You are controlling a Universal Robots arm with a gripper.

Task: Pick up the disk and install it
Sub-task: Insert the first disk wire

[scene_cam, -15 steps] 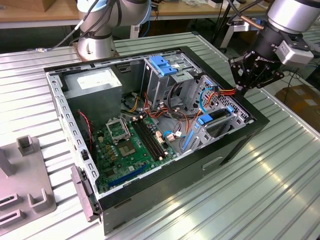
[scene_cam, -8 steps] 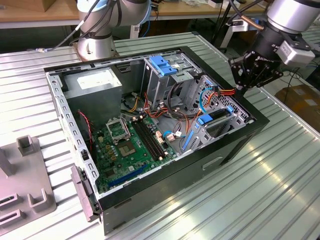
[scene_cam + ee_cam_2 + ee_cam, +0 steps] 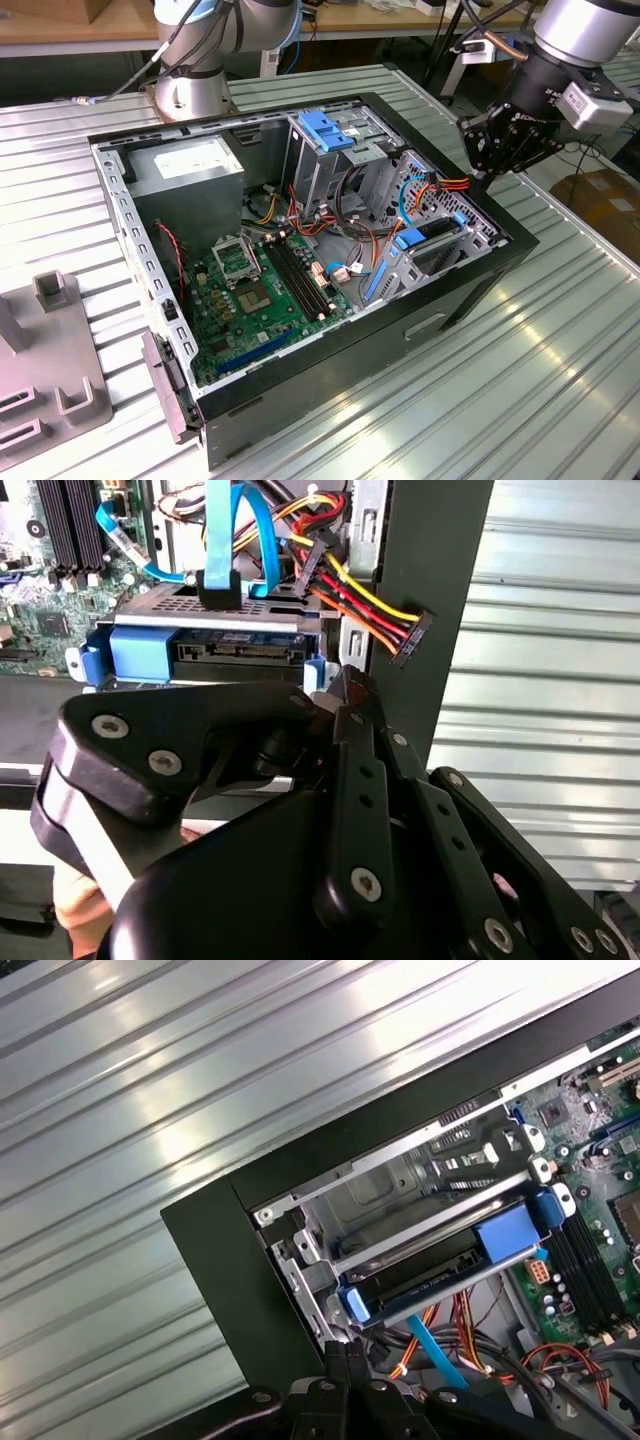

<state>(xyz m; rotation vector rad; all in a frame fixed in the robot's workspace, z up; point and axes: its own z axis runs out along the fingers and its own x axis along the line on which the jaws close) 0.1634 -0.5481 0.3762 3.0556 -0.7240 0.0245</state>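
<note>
Blocks of a grey fixture [image 3: 50, 390] stand at the exterior view's left edge, on the ribbed metal table [image 3: 560, 380]. Just beside them lies the open computer case [image 3: 400, 340], its side panel off. Inside it, toward the exterior view's left, a grey power-supply box [image 3: 190, 170] with a white label sits in the far corner, and the green motherboard [image 3: 260, 290] lies flat on the case floor nearer the camera. Further along, the metal drive cage [image 3: 325, 130] with a blue top handle stands upright against the far wall. The disk [image 3: 435, 245] stands on edge in the bay at the case corner toward the exterior view's right, its blue rails at either end. In both wrist views its connector edge [image 3: 240, 648] [image 3: 425, 1282] faces out of the bay. A blue data cable [image 3: 215, 540] runs down to a black plug resting on the bay's top, and a power connector [image 3: 410, 640] on red, yellow and orange wires hangs unplugged by the black case wall. The gripper [image 3: 480, 172] hovers over that corner, fingertips pressed together with nothing between them [image 3: 345, 680] [image 3: 340, 1352], close to the disk's rail end; whether they touch it cannot be told.
</note>
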